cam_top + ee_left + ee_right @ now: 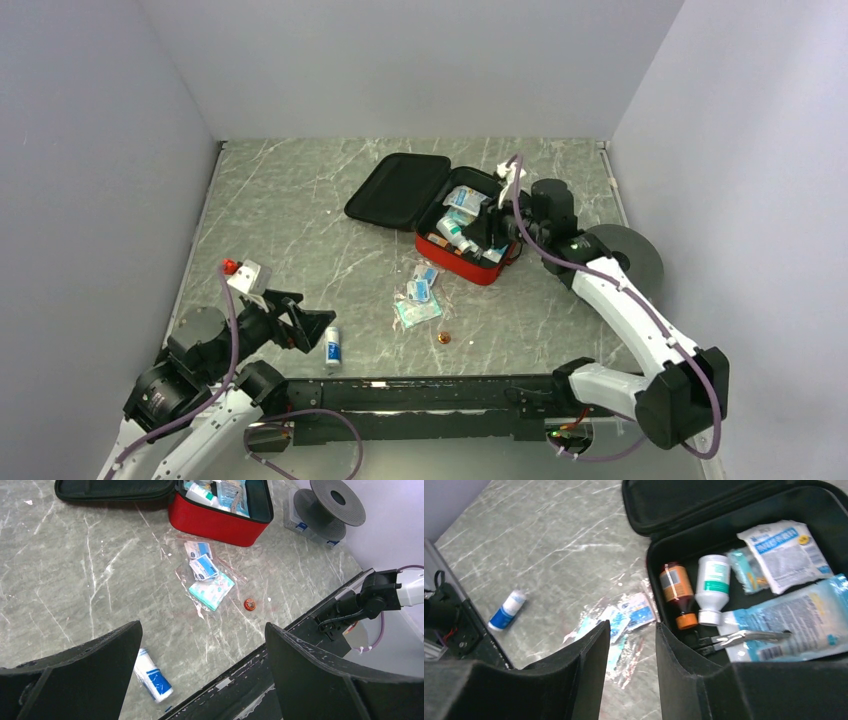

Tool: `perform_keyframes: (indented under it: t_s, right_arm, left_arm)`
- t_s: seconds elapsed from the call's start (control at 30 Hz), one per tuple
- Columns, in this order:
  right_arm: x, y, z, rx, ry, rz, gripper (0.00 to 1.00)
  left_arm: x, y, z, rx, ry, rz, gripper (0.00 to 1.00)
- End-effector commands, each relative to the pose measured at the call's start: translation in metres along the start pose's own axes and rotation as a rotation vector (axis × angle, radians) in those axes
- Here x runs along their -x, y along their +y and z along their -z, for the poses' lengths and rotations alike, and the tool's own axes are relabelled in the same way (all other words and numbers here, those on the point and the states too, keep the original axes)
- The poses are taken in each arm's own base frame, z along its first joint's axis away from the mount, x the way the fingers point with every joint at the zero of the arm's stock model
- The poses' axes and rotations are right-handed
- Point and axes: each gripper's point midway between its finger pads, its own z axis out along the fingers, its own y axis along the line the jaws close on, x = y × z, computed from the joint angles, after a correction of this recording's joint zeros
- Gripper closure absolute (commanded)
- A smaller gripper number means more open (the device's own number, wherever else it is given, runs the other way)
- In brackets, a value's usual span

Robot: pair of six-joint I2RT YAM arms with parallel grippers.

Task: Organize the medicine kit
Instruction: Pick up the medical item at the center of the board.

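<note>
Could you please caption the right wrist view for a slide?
Right gripper above the open medicine kit, which holds two bottles, a metal tool and sachets; packets lie outside.

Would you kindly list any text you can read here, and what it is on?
No text is legible.
White packet in the medicine kit: blue print, blurred.
White bottle: green label, blurred.
Long packet: barcode, too small.
Tube on the table: blurred.

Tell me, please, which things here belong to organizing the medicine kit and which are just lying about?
Job in hand: medicine kit; loose sachets; blue-and-white bottle.
Lying about: grey spool; small orange cap, probably.
</note>
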Motion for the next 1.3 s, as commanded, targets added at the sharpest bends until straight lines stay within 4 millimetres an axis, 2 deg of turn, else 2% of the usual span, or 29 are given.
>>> perform_keyframes:
  t_s: [0.0, 0.1, 0.23, 0.43, 0.57, 0.67, 0.8, 0.93, 1.07, 1.17, 1.27]
  right_arm:
    - [0.007, 0.032, -0.001, 0.02, -0.056, 0.056, 0.6]
    - [-0.003, 0.063, -0.005, 0.058, -0.06, 0.076, 0.6]
    - [-0.015, 0.085, -0.01, 0.05, -0.062, 0.058, 0.6]
    - [-0.036, 0.098, -0.018, 0.017, -0.052, 0.008, 0.6]
    - [-0.051, 0.111, -0.031, 0.049, 0.016, -0.043, 0.58]
    - [-0.066, 0.12, -0.042, 0.029, 0.069, -0.02, 0.56]
    - [-0.076, 0.116, -0.052, -0.052, 0.078, -0.043, 0.52]
    - [-0.083, 0.102, -0.057, -0.161, 0.071, -0.079, 0.48]
    - [-0.086, 0.09, -0.058, -0.244, 0.059, -0.108, 0.4]
    - [-0.09, 0.082, -0.057, -0.277, 0.025, -0.173, 0.24]
    - [-0.086, 0.082, -0.054, -0.266, -0.048, -0.249, 0.2]
  left_arm:
    - [0.005, 0.003, -0.004, 0.019, -0.013, -0.005, 0.01]
    - [0.004, 0.003, -0.005, 0.021, -0.008, -0.005, 0.01]
    - [0.003, 0.004, -0.007, 0.031, 0.005, -0.004, 0.0]
    - [0.002, 0.006, -0.008, 0.043, 0.013, 0.001, 0.01]
    - [0.001, 0.008, -0.009, 0.052, 0.016, 0.003, 0.0]
    - [0.001, 0.008, -0.009, 0.056, 0.021, 0.006, 0.01]
    - [-0.001, 0.009, -0.01, 0.06, 0.032, 0.009, 0.01]
    - [-0.002, 0.009, -0.011, 0.066, 0.042, 0.013, 0.01]
    - [-0.002, 0.009, -0.012, 0.067, 0.047, 0.014, 0.01]
    - [-0.003, 0.01, -0.012, 0.07, 0.052, 0.016, 0.01]
    - [-0.003, 0.01, -0.012, 0.07, 0.053, 0.016, 0.01]
